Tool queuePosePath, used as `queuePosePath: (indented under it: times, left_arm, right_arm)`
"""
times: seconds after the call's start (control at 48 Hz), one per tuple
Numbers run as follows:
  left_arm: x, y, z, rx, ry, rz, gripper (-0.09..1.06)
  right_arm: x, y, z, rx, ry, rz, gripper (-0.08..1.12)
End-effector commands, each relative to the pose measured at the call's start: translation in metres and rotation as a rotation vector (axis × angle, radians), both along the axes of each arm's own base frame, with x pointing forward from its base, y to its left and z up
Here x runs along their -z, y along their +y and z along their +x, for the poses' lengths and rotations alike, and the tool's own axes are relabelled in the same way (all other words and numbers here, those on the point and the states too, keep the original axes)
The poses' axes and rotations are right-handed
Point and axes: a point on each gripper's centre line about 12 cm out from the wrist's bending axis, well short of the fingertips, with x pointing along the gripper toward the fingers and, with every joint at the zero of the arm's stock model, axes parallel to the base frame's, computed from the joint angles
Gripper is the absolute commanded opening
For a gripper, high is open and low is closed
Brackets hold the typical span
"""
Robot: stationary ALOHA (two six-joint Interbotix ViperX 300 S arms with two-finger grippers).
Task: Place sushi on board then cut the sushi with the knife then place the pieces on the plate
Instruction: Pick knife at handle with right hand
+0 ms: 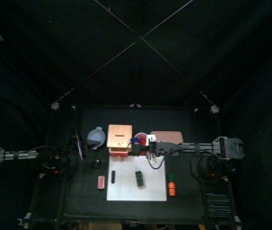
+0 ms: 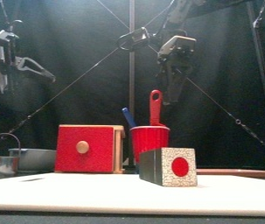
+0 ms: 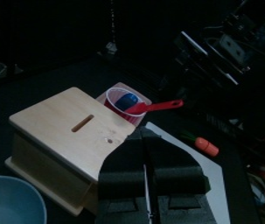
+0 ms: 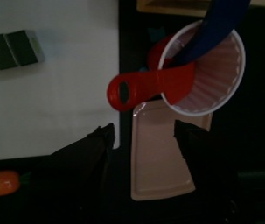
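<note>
The sushi roll (image 2: pixel 170 166) lies near the middle of the white cutting board (image 2: pixel 100 197), in 1 piece of dark green blocks, with a white end face and red centre turned toward the board's front edge. No gripper touches it.

Just behind the board's back edge stands the red cup (image 2: pixel 149 142), upright, with 2 toy knives in it. The red knife (image 2: pixel 156 105) has its handle sticking up out of the rim, and the blue knife (image 2: pixel 129 116) leans toward the board's left side.

The right gripper (image 2: pixel 172 87) hangs above the cup, over the red knife's handle. In the right wrist view its 2 jaws stand apart with nothing between them and the handle lies just ahead of their tips, not gripped.

Beyond the board's back edge and to the right of the cup lies the flat pink tray (image 1: pixel 168 138). To the cup's left, also behind the board, sits the pale wooden box (image 2: pixel 87 149), its red drawer front facing the board.

Further left of the box is the blue-grey bowl (image 2: pixel 27 159). A small pink toy (image 1: pixel 100 181) lies on the table just off the board's left edge, and an orange toy (image 1: pixel 171 189) just off its right edge.

The left gripper (image 3: pixel 146 149) is raised well to the left of the board, near the bowl and the box, with its jaws pressed together on nothing.
</note>
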Motion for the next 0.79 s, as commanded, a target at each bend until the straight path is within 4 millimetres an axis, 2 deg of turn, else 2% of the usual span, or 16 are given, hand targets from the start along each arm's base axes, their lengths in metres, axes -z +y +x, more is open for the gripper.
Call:
queuePosePath:
  times: [0.021, 0.271, 0.562, 0.792]
  left_arm:
    - [-0.003, 0.001, 0.001, -0.006, -0.007, 0.001, 0.0]
    - [0.0, 0.001, 0.0, -0.006, -0.001, 0.0, 0.0]
    - [0.009, 0.0, -0.003, -0.006, 0.021, -0.006, 0.0]
    - [0.011, 0.0, -0.003, -0.006, 0.026, -0.006, 0.0]
  right_arm:
    - [-0.012, 0.0, 0.007, 0.001, -0.029, -0.003, 0.89]
    - [-0.009, -0.006, 0.025, 0.005, -0.023, -0.017, 0.89]
    - [0.007, -0.004, 0.041, 0.008, 0.024, -0.015, 0.89]
    - [0.003, -0.011, 0.04, 0.042, 0.068, -0.042, 0.89]
